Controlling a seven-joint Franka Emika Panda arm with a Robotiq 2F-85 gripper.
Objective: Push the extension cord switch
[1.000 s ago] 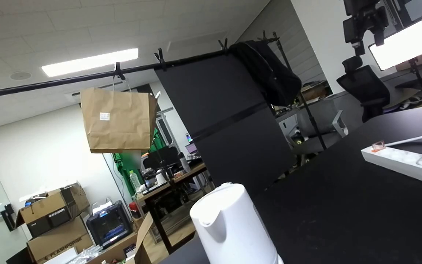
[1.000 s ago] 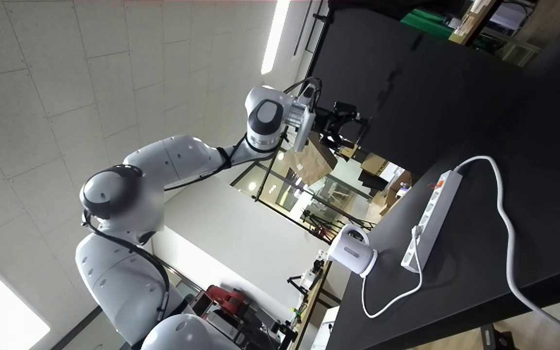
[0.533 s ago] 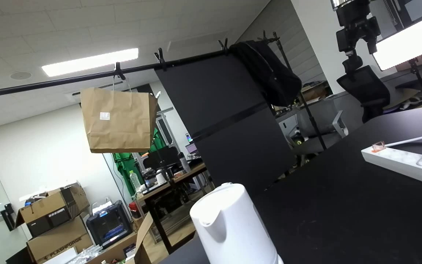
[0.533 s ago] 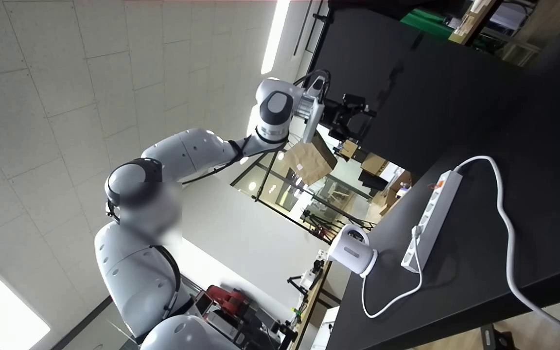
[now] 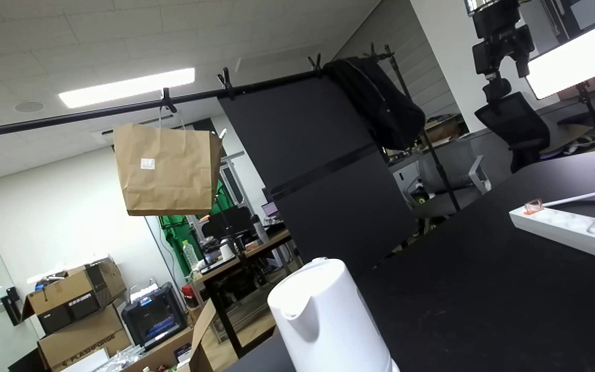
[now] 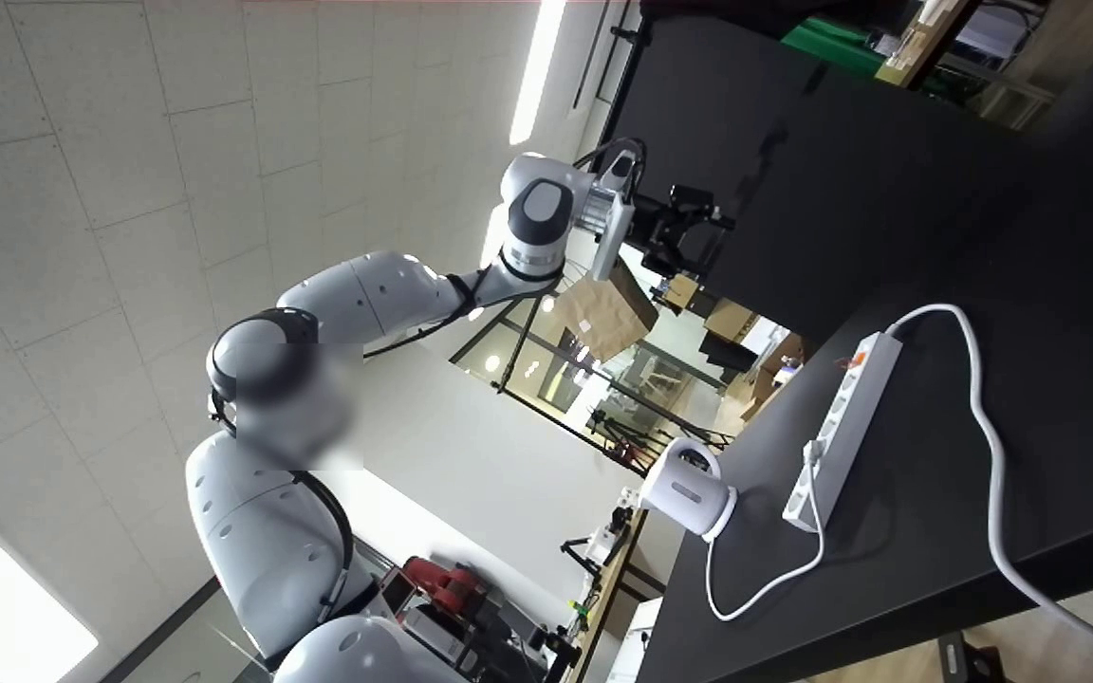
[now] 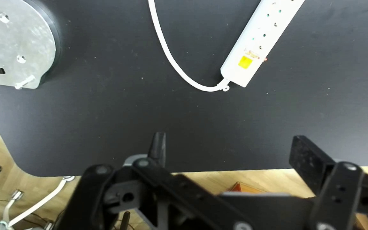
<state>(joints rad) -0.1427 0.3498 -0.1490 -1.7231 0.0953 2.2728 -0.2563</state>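
Extension cord [image 7: 256, 41] lies below and beyond our wide-spread, empty gripper [image 7: 230, 147]; we judge it light, stiff, slide-prone: best pressed, not gripped, at its orange switch [image 6: 857, 359].

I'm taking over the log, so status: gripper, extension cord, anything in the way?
Gripper open, up in the air. Extension cord lying on table, orange switch untouched. White plug farther along, likely not in the way.
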